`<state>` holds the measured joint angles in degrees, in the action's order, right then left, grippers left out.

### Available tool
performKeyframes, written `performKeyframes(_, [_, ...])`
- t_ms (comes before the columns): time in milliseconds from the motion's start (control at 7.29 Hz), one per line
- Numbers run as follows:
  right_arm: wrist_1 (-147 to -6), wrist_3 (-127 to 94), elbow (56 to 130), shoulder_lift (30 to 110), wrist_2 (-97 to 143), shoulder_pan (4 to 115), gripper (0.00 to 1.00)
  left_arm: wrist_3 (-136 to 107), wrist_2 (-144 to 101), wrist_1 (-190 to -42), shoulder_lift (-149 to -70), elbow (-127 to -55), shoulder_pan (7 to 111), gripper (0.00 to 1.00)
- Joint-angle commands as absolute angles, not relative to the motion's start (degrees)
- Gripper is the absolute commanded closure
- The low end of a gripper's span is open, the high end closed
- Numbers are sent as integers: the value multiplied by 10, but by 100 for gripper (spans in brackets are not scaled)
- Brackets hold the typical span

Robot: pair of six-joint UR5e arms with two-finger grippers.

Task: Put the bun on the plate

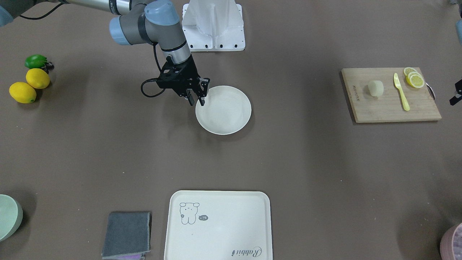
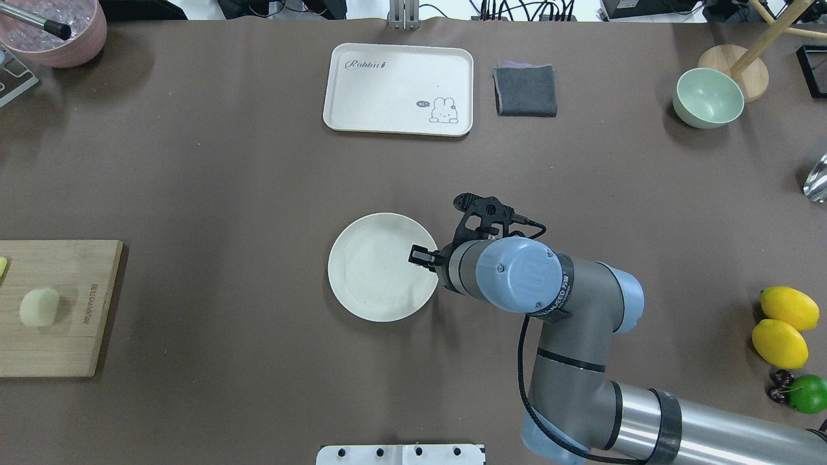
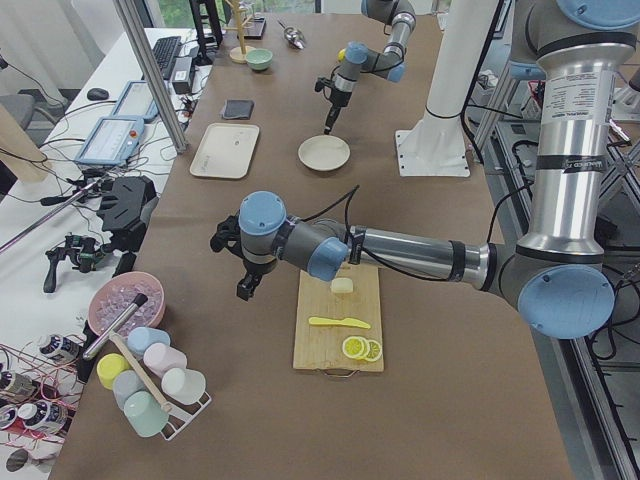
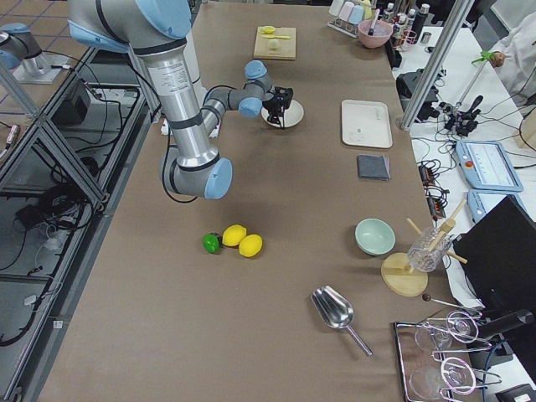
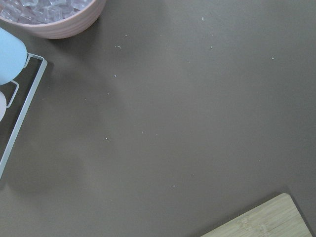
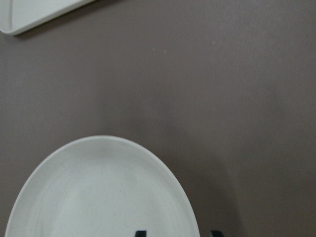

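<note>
The bun (image 1: 375,88), a small pale lump, lies on a wooden cutting board (image 1: 386,108) and also shows in the overhead view (image 2: 39,305). Mid-table sits the round cream plate (image 1: 231,115), bare inside (image 2: 368,278). My right gripper (image 1: 197,100) hovers at the plate's rim, open, one fingertip over the plate and one outside it. In the right wrist view that rim (image 6: 177,197) runs between the two fingertips. My left gripper (image 3: 243,290) hangs over bare table beside the board, apart from the bun. I cannot tell whether it is open or shut.
A yellow knife (image 1: 401,92) and lemon slices (image 1: 414,78) share the board. A printed cream tray (image 2: 398,88), grey cloth (image 2: 525,90) and green bowl (image 2: 708,97) lie along the far side. Lemons and a lime (image 2: 783,326) sit right, a pink ice bowl (image 2: 55,29) far left.
</note>
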<state>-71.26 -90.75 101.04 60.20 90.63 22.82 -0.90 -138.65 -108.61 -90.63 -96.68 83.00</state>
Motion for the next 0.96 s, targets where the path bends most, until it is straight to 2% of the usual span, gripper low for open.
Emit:
performKeyframes(0, [-797,-834,1057,605,1017,327,0,-128,-1381,-1139,-880,-989,792,2])
performKeyframes(274, [-853,-743,1101,639,1119,435,0,-326,-1332,-1316,-811,-991,686,2])
performKeyframes(548, [-854,-632,1134,707,1191,522,0,-407,-1300,-1415,-726,-1009,609,2])
performKeyframes(823, [-853,-597,1154,736,1200,539,0,-499,-1220,-1496,-691,-1009,501,3])
